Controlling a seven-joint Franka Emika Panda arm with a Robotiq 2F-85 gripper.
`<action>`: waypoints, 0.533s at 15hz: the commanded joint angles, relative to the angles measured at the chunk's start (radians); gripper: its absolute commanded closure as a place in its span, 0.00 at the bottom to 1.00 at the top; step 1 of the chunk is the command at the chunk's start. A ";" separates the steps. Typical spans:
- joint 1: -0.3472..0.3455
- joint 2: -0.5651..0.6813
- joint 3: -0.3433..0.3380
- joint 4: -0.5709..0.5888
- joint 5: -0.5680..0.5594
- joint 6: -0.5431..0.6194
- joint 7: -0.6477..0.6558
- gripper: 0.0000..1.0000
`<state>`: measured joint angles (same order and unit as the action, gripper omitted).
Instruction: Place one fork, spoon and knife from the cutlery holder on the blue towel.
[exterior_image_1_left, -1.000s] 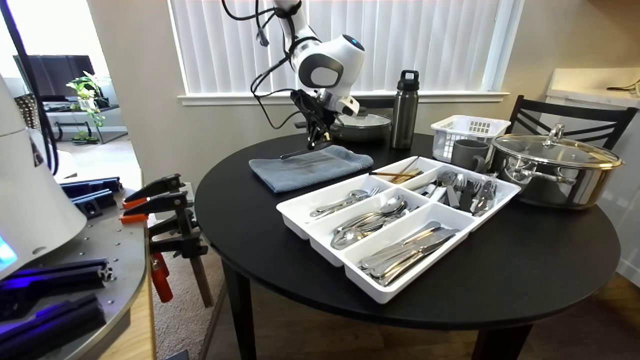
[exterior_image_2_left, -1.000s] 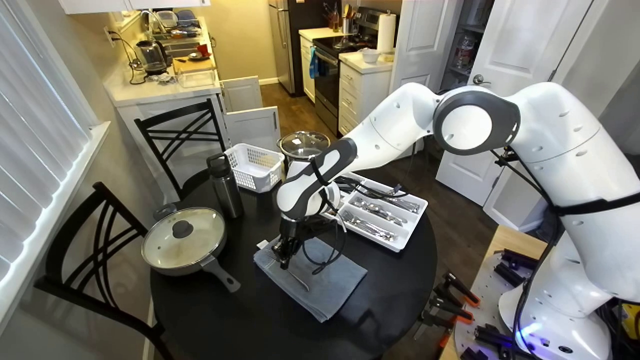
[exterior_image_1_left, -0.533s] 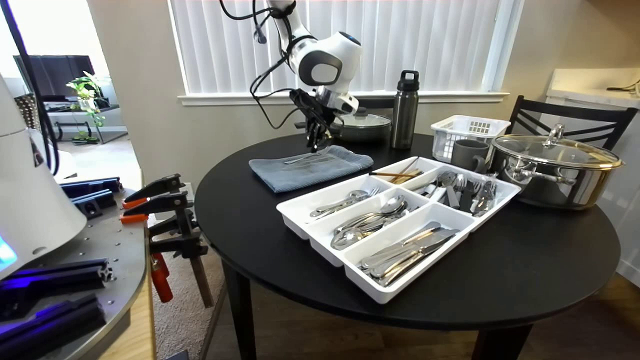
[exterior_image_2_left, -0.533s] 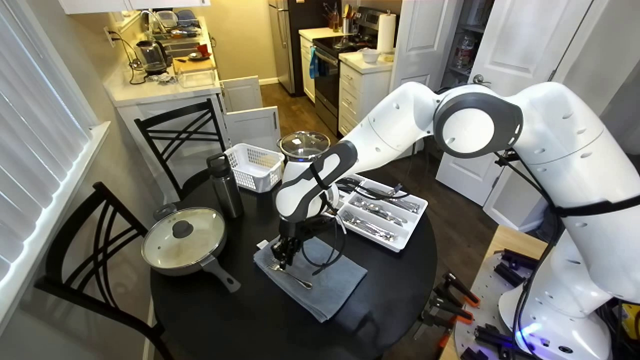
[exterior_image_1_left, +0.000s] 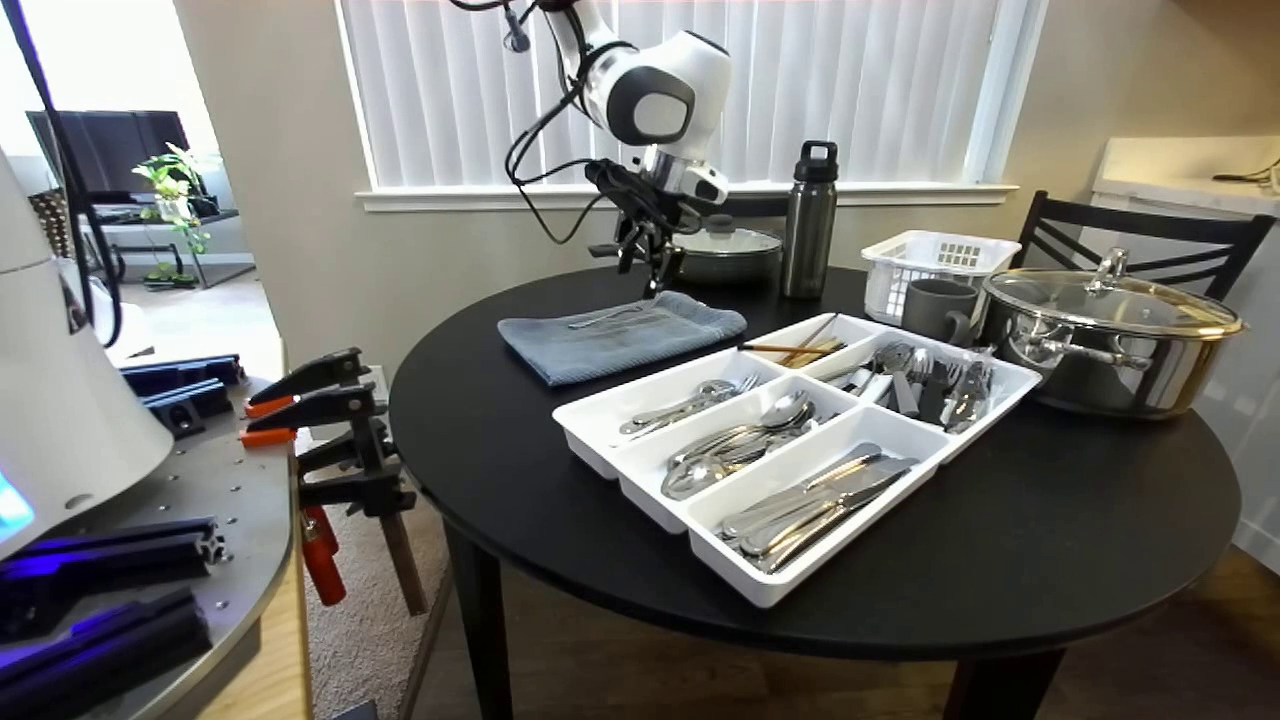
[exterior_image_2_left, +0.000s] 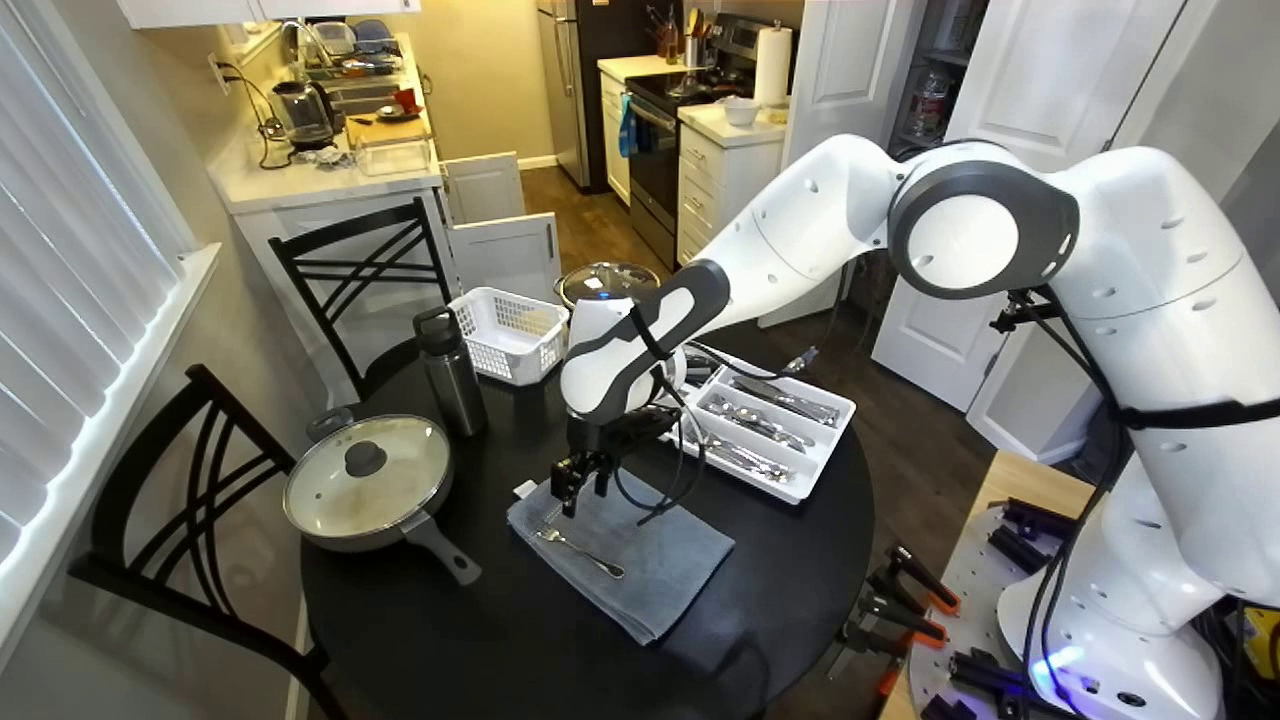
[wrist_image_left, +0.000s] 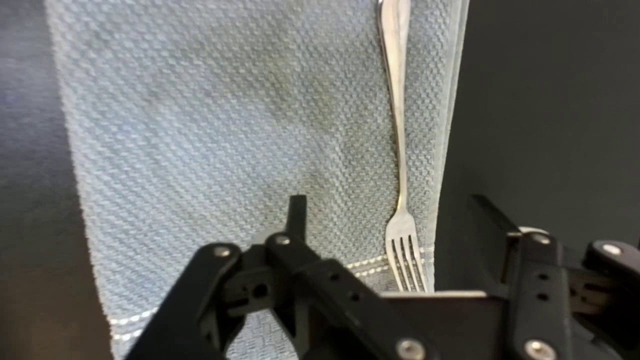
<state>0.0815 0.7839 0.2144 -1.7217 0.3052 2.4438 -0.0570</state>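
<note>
A silver fork lies flat on the blue towel, close to one edge of the cloth. My gripper hovers over that part of the towel, its fingers spread wide with nothing between them; the fork is below, apart from them. Both exterior views show the gripper just above the cloth and the fork lying free. Beside the towel stands the white cutlery holder. Its long compartments hold spoons, knives and a group with fork tines.
A lidded pan with its handle, a steel bottle and a white slotted basket stand around the far side of the round black table. A grey mug and a large lidded pot sit behind the holder.
My gripper has opened and let go of the fork, which has settled flat on the towel. The arm has then lifted and shifted slightly away from the fork.
</note>
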 joint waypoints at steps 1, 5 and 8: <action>0.028 -0.139 -0.071 -0.120 -0.090 -0.054 0.060 0.00; 0.059 -0.237 -0.173 -0.208 -0.257 -0.094 0.098 0.00; 0.057 -0.283 -0.223 -0.266 -0.365 -0.091 0.101 0.00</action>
<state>0.1256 0.5830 0.0391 -1.8911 0.0339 2.3553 0.0108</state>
